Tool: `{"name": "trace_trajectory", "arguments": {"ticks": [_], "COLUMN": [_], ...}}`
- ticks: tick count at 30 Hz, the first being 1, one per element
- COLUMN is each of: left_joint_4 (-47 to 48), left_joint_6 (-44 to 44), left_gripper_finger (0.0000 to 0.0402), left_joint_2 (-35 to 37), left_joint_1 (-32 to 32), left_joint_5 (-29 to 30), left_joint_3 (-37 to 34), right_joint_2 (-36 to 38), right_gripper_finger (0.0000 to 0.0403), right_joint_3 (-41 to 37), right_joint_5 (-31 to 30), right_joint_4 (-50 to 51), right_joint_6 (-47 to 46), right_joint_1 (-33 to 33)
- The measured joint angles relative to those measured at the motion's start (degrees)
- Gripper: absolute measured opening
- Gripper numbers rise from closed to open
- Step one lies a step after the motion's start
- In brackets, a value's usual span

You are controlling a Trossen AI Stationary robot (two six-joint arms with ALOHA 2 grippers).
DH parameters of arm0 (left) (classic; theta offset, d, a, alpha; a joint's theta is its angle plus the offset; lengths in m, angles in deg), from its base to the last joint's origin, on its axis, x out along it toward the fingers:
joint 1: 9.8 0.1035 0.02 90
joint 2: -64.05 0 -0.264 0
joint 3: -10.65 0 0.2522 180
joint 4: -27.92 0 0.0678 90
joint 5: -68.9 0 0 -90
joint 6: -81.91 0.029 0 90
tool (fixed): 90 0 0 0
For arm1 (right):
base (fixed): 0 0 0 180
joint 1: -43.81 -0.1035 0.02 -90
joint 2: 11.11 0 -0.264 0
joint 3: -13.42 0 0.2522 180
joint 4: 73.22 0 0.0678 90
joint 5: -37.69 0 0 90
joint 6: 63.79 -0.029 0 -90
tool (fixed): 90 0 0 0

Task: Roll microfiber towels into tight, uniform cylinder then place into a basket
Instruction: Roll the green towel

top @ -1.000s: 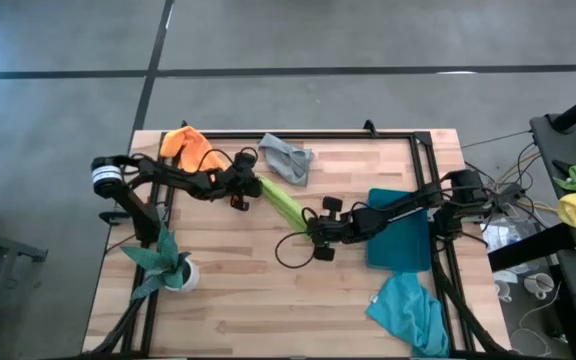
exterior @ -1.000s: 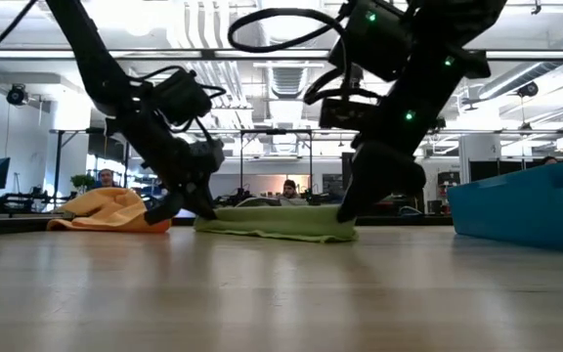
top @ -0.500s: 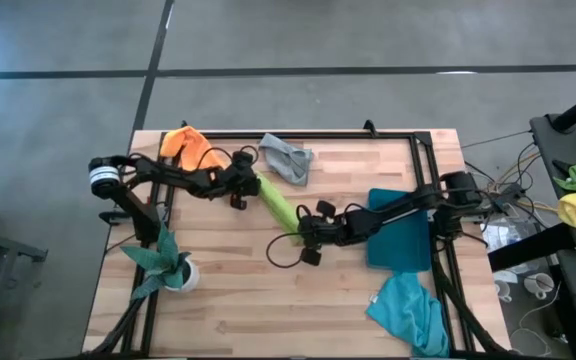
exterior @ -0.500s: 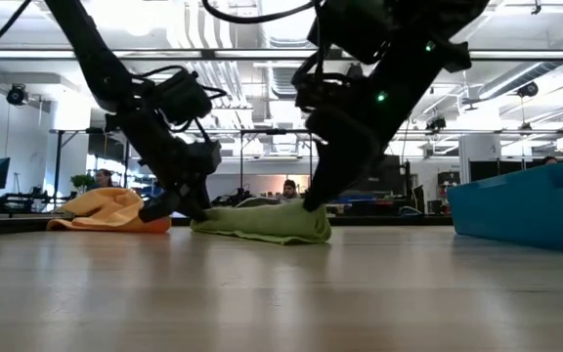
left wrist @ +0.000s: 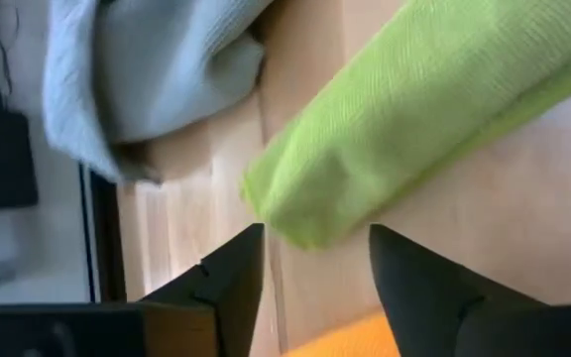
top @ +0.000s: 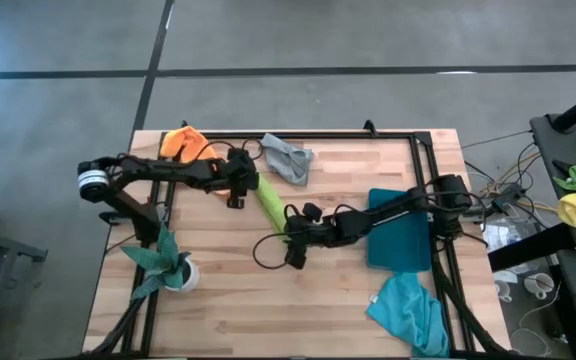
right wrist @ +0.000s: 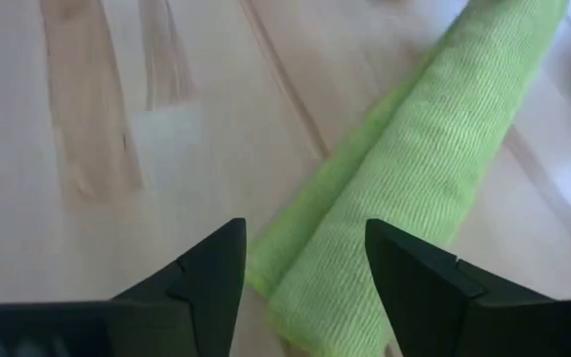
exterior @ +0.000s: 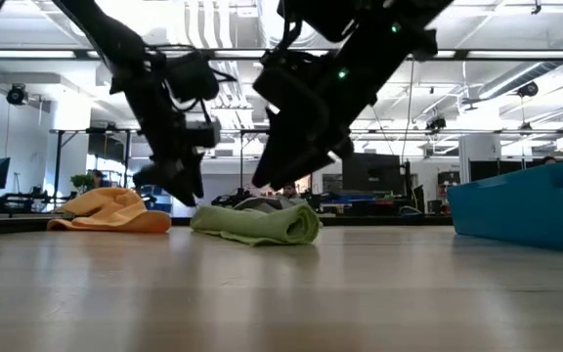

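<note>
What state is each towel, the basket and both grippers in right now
Lime green towel: rolled into a long strip, lying on the table, not held.
Orange towel: crumpled, unrolled.
Grey towel: crumpled, unrolled.
Turquoise towel: crumpled, lying on the table.
Basket: upright, no towels inside.
Left gripper: open, at one end of the roll.
Right gripper: open, at the other end.

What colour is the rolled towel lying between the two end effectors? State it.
Lime green; the rolled towel shows best in the right wrist view.
</note>
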Motion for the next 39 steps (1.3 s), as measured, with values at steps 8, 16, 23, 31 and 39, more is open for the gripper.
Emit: {"name": "trace_trajectory", "arguments": {"ticks": [8, 16, 23, 31, 39], "left_joint_4": [6.32, 6.49, 6.08, 6.11, 5.9], "left_joint_6": [-26.5, -29.41, -32.42, -35.99, -39.2], "left_gripper_finger": [0.0214, 0.0215, 0.0215, 0.0215, 0.0215], "left_joint_2": [8.02, 12.71, 14.47, 16.07, 20.77], "left_joint_1": [0.28, -7.48, -8.53, -8.53, -8.52], "left_joint_5": [-19.21, -23.06, -23.01, -22.83, -20.75], "left_joint_3": [-1.06, -5.34, -5.38, -4.75, -3.98], "right_joint_2": [1.62, 1.6, 1.27, -7.55, -7.72], "right_gripper_finger": [0.0224, 0.0216, 0.0215, 0.0214, 0.0215], "right_joint_3": [-1.55, -4.47, -5.04, -0.55, 8.32], "right_joint_5": [-1.41, 2.9, 7.22, 10.4, 13.79], "right_joint_4": [8.7, 6.03, -5.6, -10.43, 3.12], "right_joint_6": [-9.56, -21.99, -24.09, -24.99, -22.25], "right_joint_1": [1.35, 2.29, 2.38, 2.6, 1.7]}}
